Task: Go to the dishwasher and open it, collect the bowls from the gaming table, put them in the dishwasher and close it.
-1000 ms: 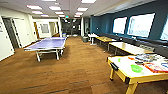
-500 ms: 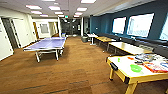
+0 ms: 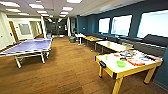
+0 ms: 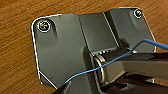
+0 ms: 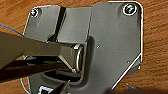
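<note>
- It is not possible to tell if the left gripper or the right gripper is released or clenched; both wrist views look down over the robot's dark plate at a brown wooden floor (image 4: 17, 50).
- A thin blue wire (image 4: 105, 65) runs across the plate in the left wrist view.
- Compared with half a second ago, the whole head view has shifted a little, so the camera has moved; the gaming table is now further left in the view. The things themselves lie as before.
- The gaming table (image 3: 110, 65), white on top with yellow legs, stands at the right, close to the robot.
- A green bowl (image 3: 121, 64) sits on its near part, among other bright, blurry things.
- A blue ping-pong table (image 3: 30, 46) stands at the left, well apart.
- More tables (image 3: 112, 45) line the dark blue wall under bright windows (image 3: 121, 24).
- Ceiling lights (image 3: 36, 5) shine above.
</note>
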